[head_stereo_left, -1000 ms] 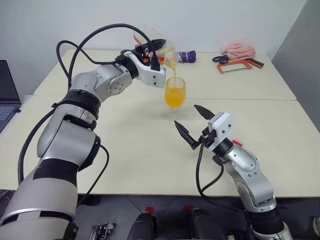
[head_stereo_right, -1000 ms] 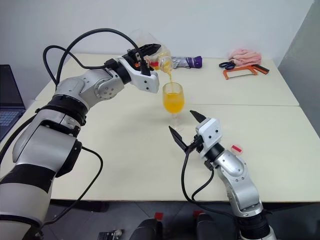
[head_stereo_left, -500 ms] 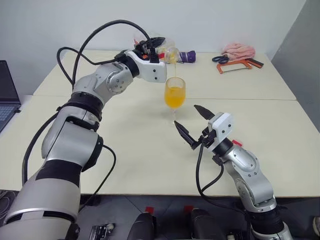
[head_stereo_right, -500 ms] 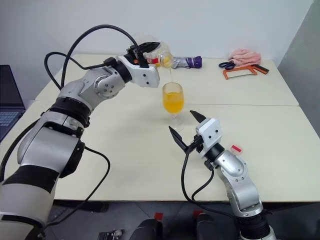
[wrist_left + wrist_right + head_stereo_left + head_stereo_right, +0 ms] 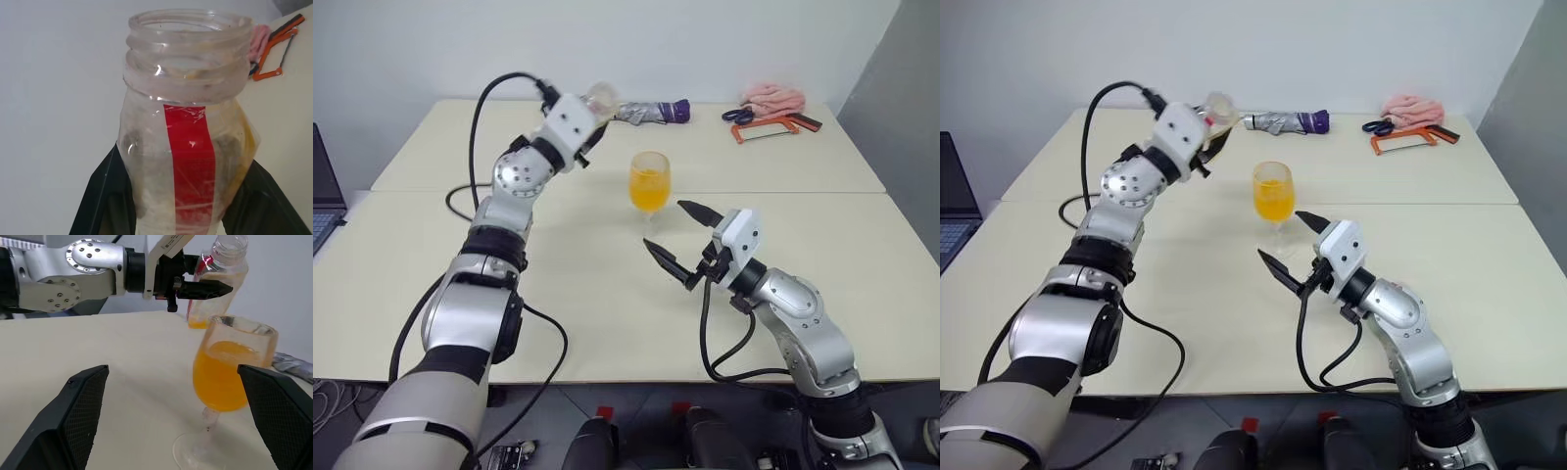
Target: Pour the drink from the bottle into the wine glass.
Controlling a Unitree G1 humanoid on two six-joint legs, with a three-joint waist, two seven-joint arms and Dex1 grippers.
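Glass point(image 5: 649, 182) stands upright on the table point(image 5: 558, 274), near the seam between the two tabletops, its bowl holding orange drink point(image 5: 218, 377) to a bit over half. Left gripper point(image 5: 193, 286) is up and off to the glass's left, black fingers point(image 5: 105, 196) clamped on the bottle point(image 5: 1219, 110), one on each side of its body. The bottle sits close to upright now, open mouth on top, no cap on it, red label strip facing the wrist camera, and just a small orange remnant pooled at its base in the right wrist view. Bottle and glass are apart, the bottle raised above the tabletop and no stream running between them. Right gripper point(image 5: 683, 242) hovers low over the table just in front of the glass, its two fingers spread wide with nothing between them; from the right wrist view the glass's foot and stem sit ahead of that gap, not touched by either finger. Along the far edge of the table lie a folded umbrella point(image 5: 651, 112) with a purple end, then further right a pair of scissors point(image 5: 736, 116), an orange-framed hacksaw point(image 5: 769, 127) and a pink cloth point(image 5: 773, 98), all well apart from the glass. A laptop point(image 5: 323, 186) shows at the far left edge.
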